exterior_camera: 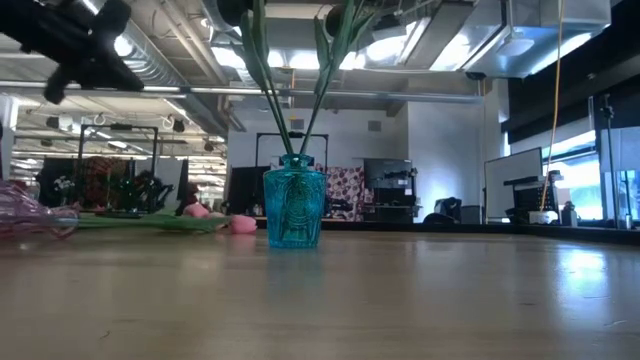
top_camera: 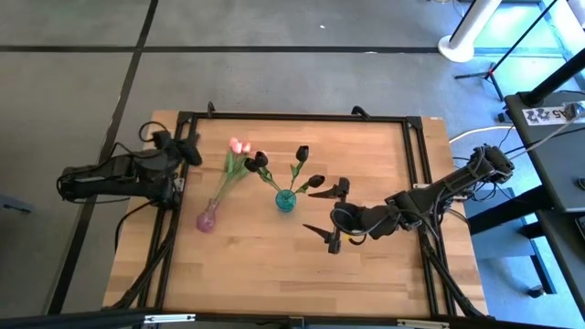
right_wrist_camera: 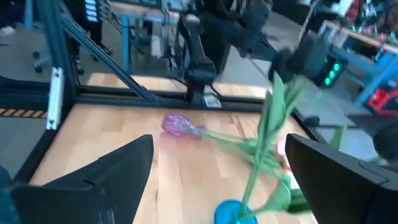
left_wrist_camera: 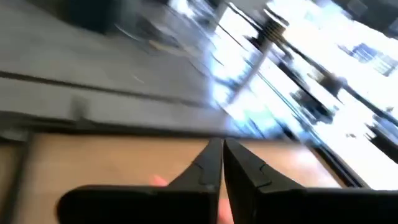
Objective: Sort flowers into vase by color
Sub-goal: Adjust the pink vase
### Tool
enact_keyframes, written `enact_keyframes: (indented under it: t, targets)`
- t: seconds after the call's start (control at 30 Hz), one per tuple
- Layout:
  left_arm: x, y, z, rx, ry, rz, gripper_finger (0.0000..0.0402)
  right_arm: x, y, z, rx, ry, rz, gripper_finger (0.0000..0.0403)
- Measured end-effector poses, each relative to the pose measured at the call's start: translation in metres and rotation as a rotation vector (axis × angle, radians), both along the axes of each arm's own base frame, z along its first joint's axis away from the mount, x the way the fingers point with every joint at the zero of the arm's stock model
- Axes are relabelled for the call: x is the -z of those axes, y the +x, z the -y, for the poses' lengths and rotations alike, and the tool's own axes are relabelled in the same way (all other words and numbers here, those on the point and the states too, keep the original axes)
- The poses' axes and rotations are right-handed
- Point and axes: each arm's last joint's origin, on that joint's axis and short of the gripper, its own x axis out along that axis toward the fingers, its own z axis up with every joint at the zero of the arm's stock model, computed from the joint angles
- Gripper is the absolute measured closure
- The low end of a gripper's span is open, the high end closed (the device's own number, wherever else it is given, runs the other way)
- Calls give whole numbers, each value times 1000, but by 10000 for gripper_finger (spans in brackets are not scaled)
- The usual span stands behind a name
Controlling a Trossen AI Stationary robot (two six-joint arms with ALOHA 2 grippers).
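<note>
A black metal frame [top_camera: 416, 155] runs around the wooden desk [top_camera: 274, 265], and the left arm rests over its left rail, its pincer [top_camera: 187, 146] closed to a narrow slit and holding nothing, near the desk's far-left corner. The right pincer [top_camera: 331, 212] hovers just right of the teal vase [top_camera: 285, 200], fingers spread wide and empty, its opening facing that vase.

The teal vase stands upright mid-desk with the dark flowers [top_camera: 303, 152] in it, their stems fanning up and outward. The pink vase [top_camera: 207, 219] lies on its side to the left, its mouth aimed toward the desk's far edge. The pink flowers [top_camera: 240, 145] lie flat along the same axis, stems in its mouth and buds toward the far edge.
</note>
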Motion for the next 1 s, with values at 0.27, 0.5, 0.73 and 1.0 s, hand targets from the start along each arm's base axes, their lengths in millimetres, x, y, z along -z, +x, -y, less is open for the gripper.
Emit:
enact_keyframes:
  t: [0.27,0.5,0.73,1.0]
  targets:
    - [25,29,7,288,-348,-176,315,5,-14,11,29,33,-130,40]
    - [19,54,16,462,-565,-274,281,-4,-45,21,9,68,-235,40]
    - [-2,61,33,416,-728,-473,280,0,-69,28,57,108,-366,40]
    - [3,73,52,331,-930,-635,280,12,-89,38,64,33,-595,40]
